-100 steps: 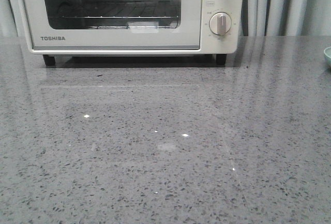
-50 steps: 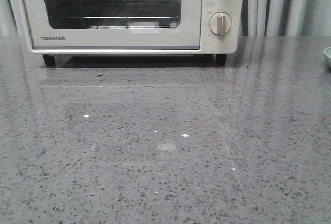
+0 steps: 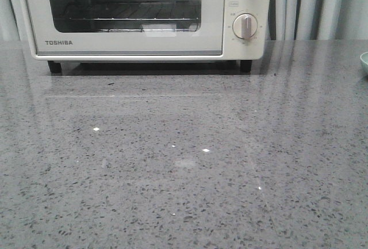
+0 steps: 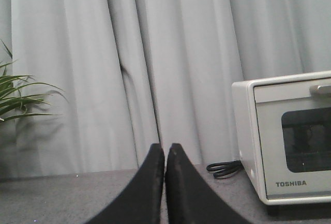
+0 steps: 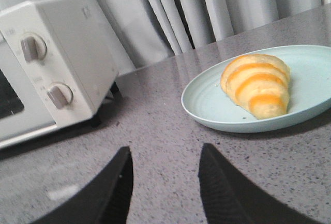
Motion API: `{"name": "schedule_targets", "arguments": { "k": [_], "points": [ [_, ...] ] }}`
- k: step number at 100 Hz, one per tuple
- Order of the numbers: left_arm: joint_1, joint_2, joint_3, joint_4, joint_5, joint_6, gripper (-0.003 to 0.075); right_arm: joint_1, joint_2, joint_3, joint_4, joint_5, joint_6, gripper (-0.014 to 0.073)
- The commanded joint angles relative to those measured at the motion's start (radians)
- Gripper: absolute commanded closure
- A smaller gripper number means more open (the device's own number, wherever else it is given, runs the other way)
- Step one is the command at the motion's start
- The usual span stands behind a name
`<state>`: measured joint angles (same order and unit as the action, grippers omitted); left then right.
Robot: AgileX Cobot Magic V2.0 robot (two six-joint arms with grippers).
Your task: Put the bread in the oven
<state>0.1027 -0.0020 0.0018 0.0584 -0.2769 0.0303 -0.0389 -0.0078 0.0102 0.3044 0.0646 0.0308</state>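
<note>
Bread [image 5: 257, 88] is seen in the right wrist view lying on a pale blue-green plate [image 5: 207, 107], which rests on the grey speckled worktop [image 3: 184, 163]. The roll is pale yellow with darker golden-orange ridged bands and sits toward one side of the plate, untouched by either arm. In the front view only a sliver of the plate [image 3: 364, 64] is caught at the worktop's right edge, and the bread itself is not shown there.

At the worktop's far edge the cream-white oven [image 3: 144, 16] is set on short black feet, its glass door closed and a wire rack visible behind the window. Two round knobs [image 3: 246, 26] are mounted on its right panel. The oven is seen well apart from the plate, with bare worktop between them.

The right gripper [image 5: 164, 182] is held spread apart above the worktop, nothing being grasped between its black fingers; it is pointed toward the gap between oven and plate. The left gripper [image 4: 165, 182] is pressed together, its two dark fingers touching along their length with nothing between them. Beyond it, grey curtains [image 4: 129, 69] are hung behind the worktop, a coiled black cable [image 4: 223, 168] is laid beside the oven's left side, and green plant leaves [image 4: 15, 94] are glimpsed at the far left.
</note>
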Motion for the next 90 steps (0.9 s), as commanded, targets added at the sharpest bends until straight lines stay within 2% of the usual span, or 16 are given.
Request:
{"name": "schedule_targets", "arguments": {
  "k": [1,11,30,37,49,61,69,90],
  "points": [
    [-0.008,-0.028,0.021,-0.069,-0.087,-0.015,0.0742,0.0,-0.02,0.024,0.047,-0.125,-0.009,0.0319],
    [-0.008,-0.028,0.021,-0.142,-0.087,-0.015,0.0742,0.0,-0.02,0.024,0.047,-0.159,-0.009,0.032],
    [-0.008,-0.028,0.021,-0.146,-0.094,-0.017,0.0741,0.0,-0.02,0.024,0.077,-0.159,-0.009,0.0328],
    [-0.008,-0.028,0.021,-0.146,-0.107,-0.07,0.0741,0.0,-0.02,0.024,0.115,-0.165,-0.009,0.041],
    [-0.008,-0.028,0.017,-0.146,-0.122,-0.16,0.0741,0.0,-0.02,0.011,0.115,-0.161,-0.009,0.0668],
    [-0.008,-0.028,0.011,-0.142,-0.164,-0.263,0.0741,0.0,-0.02,-0.007,0.118,-0.137,-0.009,0.0665],
    [-0.008,-0.026,-0.017,-0.097,-0.157,-0.28,0.0741,0.0,-0.02,-0.032,0.118,-0.075,-0.009,0.0664],
    [-0.027,0.005,-0.16,0.106,0.001,-0.441,0.0741,0.0,-0.011,-0.142,0.118,0.059,-0.009,0.0664]
  ]
}}
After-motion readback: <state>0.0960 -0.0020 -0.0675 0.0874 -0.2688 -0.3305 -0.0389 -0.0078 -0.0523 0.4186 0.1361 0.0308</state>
